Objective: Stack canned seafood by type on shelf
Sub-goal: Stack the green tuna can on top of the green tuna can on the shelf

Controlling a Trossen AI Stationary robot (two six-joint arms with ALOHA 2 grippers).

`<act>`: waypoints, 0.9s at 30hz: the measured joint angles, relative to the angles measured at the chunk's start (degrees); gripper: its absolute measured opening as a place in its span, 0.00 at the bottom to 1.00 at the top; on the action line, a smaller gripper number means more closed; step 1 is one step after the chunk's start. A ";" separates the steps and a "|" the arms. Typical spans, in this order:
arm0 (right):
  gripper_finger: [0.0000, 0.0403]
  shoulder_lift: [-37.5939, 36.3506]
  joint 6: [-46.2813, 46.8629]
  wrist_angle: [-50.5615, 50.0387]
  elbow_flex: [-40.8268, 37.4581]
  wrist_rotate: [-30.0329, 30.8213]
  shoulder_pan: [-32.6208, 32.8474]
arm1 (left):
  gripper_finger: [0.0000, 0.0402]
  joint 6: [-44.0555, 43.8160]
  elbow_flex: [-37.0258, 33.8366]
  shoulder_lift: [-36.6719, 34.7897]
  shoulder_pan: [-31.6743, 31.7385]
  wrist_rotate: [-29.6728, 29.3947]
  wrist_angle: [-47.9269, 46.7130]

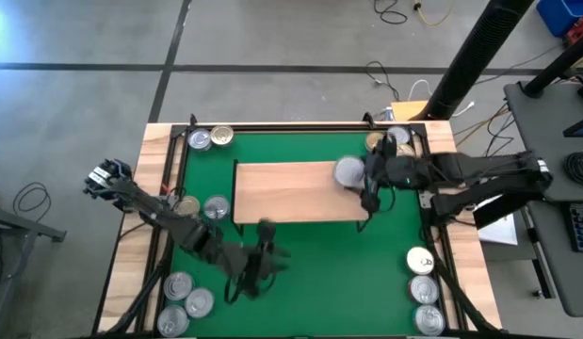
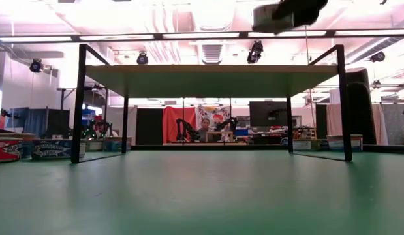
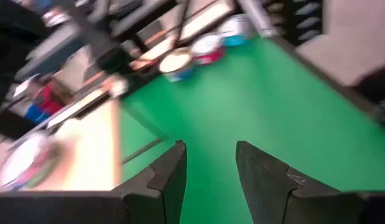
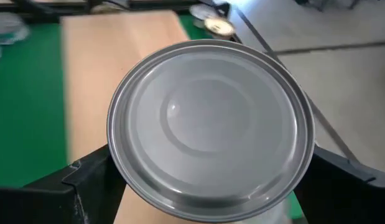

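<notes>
A: What is held by the right tool?
B: A silver tin is clamped between its wide-spread fingers, above the shelf's right end; the tin's sides are hidden.

A: And the left tool?
B: It is blurred over the green mat, fingers narrowly parted, nothing held. Other tins are seen at the mat's corners.

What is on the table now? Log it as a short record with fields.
shelf: light-wood board on black legs, mid green mat
right gripper: jaws shut on silver tin, held above the shelf's right end
left gripper: jaws apart, empty, over the mat in front of the shelf
other tins: clustered at the mat's corners
</notes>
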 joint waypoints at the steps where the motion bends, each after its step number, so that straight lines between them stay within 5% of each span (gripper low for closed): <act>1: 0.91 -0.26 -0.67 -0.06 -0.52 -1.56 -1.73 | 0.31 -0.30 0.00 -0.67 2.34 0.08 -0.28; 11: 0.91 -0.93 -6.60 0.45 -3.85 -12.12 -14.11 | 0.31 -0.99 0.00 -3.88 27.74 28.17 5.28; 17: 0.91 -0.88 -6.73 1.27 -3.87 -20.33 -18.89 | 0.31 -3.25 0.33 -2.41 35.42 33.47 9.76; 27: 0.91 -0.56 -7.23 0.90 -6.03 -22.37 -21.57 | 0.31 -3.03 5.80 1.43 39.54 36.70 10.43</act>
